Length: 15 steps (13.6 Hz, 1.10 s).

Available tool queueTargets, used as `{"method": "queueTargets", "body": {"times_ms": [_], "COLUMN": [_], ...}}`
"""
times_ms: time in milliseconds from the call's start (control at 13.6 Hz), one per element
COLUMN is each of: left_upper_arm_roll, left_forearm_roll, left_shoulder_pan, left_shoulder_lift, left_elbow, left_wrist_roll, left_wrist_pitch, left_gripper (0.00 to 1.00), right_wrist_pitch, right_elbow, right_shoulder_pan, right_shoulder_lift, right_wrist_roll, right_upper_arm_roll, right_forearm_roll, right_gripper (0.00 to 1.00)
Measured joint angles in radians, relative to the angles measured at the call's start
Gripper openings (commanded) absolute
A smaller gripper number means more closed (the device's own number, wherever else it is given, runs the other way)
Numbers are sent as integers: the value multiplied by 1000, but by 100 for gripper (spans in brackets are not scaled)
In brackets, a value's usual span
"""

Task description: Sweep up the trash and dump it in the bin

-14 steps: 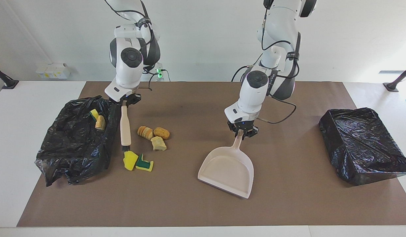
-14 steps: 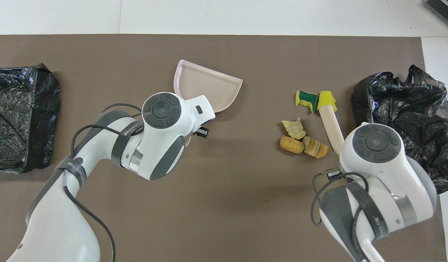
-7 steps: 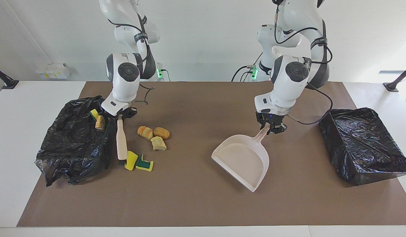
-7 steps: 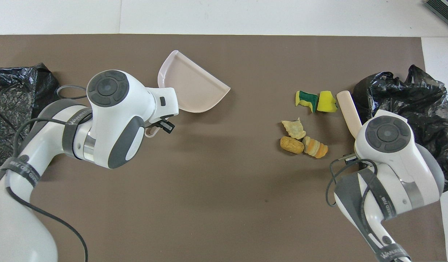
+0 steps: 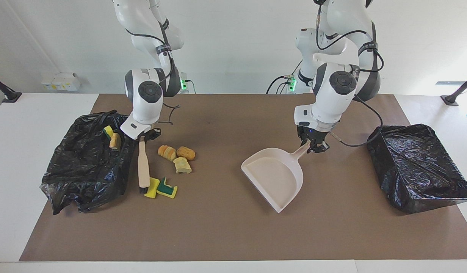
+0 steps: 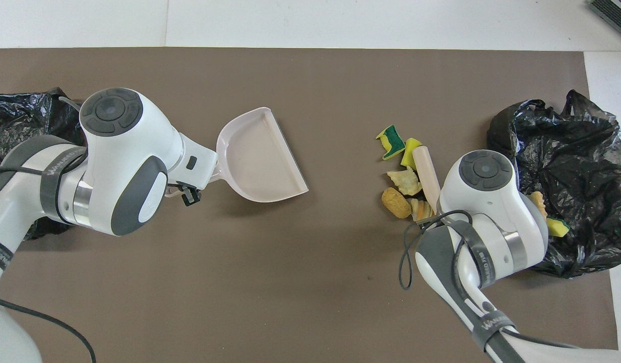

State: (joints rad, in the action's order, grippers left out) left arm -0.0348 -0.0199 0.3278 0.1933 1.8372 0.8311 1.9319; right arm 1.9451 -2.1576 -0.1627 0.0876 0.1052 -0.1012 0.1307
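Right gripper (image 5: 142, 137): we see it clenched on the top of the brush handle (image 5: 143, 163), beside the crumpled black bin bag (image 5: 82, 167) at the right arm's end.
Trash (image 5: 172, 168): five scraps lie on the brown mat (image 5: 226, 235); the bristles touch the yellow sponge piece (image 5: 153, 187), well below the fingers. Two more scraps (image 5: 112, 137) sit in that bag.
Left gripper (image 5: 313, 145): we see it gripping the beige dustpan (image 5: 273, 178) by its handle.
Change: we note the sponge pieces have been pushed toward the bread chunks, and the dustpan has swung round.
Second bin (image 5: 417, 167): at the left arm's end.
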Motion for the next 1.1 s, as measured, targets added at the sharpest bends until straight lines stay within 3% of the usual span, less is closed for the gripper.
{"method": "queueTargets", "body": {"times_ms": [221, 441, 736, 957, 1104], "left_upper_arm_roll": [-5, -6, -8, -8, -9], "left_forearm_roll": [-18, -32, -54, -63, -64], "left_shoulder_pan": [15, 28, 68, 92, 118], "left_shoulder_lift": [-7, -11, -36, -52, -54], "left_elbow": [45, 66, 104, 126, 132], "left_wrist_roll": [35, 103, 127, 127, 116], "left_wrist_pitch": [0, 7, 40, 60, 71], "left_gripper": [0, 0, 0, 0, 0], "right_wrist_pitch": [-15, -26, -93, -176, -175], "right_elbow": [3, 4, 20, 21, -46], "right_shoulder_pan": [-58, -55, -41, 30, 61], "right_shoulder_lift": [-6, -7, -38, -125, -193], "right_wrist_roll": [0, 0, 69, 81, 81], "right_upper_arm_roll": [-6, -4, 10, 14, 14], "right_forearm_roll": [-150, -204, -203, -155, -116], "right_gripper": [0, 0, 0, 0, 0]}}
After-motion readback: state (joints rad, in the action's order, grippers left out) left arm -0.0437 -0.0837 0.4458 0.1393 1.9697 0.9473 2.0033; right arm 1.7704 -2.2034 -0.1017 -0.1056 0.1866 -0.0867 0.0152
